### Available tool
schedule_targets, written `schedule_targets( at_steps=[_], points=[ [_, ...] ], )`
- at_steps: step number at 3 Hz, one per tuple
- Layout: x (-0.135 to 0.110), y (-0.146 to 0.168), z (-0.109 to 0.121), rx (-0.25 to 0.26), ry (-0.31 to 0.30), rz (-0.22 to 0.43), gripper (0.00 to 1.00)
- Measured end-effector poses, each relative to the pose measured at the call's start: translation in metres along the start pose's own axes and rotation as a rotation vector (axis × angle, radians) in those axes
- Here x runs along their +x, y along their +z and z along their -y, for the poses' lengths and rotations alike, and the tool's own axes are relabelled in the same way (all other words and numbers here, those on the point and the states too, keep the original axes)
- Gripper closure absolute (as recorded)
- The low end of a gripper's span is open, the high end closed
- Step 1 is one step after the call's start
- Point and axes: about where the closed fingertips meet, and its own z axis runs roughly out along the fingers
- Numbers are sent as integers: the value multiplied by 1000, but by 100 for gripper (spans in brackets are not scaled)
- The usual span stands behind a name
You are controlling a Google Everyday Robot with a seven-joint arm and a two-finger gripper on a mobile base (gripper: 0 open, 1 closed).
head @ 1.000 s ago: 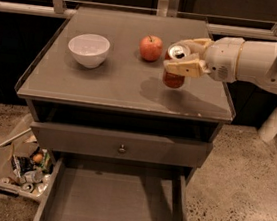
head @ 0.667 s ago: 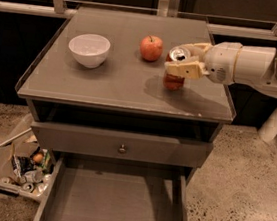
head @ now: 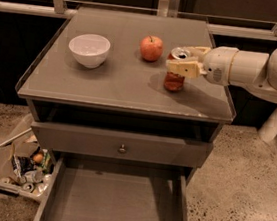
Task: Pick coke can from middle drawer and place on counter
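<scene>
On the right part of the tabletop (head: 106, 86), the coke can (head: 174, 81) stands upright, long axis vertical, silver top up, just right of the apple (head: 151, 48). The tool (head: 181, 59), reaching from the right, clasps its upper half.

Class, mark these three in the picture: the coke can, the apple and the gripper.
coke can (head: 174, 81): camera view, lower red body.
apple (head: 151, 48): camera view, middle of the fruit.
gripper (head: 180, 58): camera view, midway between its fingertips, closed round the coke can's upper half.
</scene>
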Motion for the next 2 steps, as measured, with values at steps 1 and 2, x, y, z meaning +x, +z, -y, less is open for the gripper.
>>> schedule_targets(
  at_steps=[1, 2],
  points=[
    [1, 0, 1, 2, 5, 0, 83],
    [1, 1, 1, 2, 5, 0, 59]
  ],
)
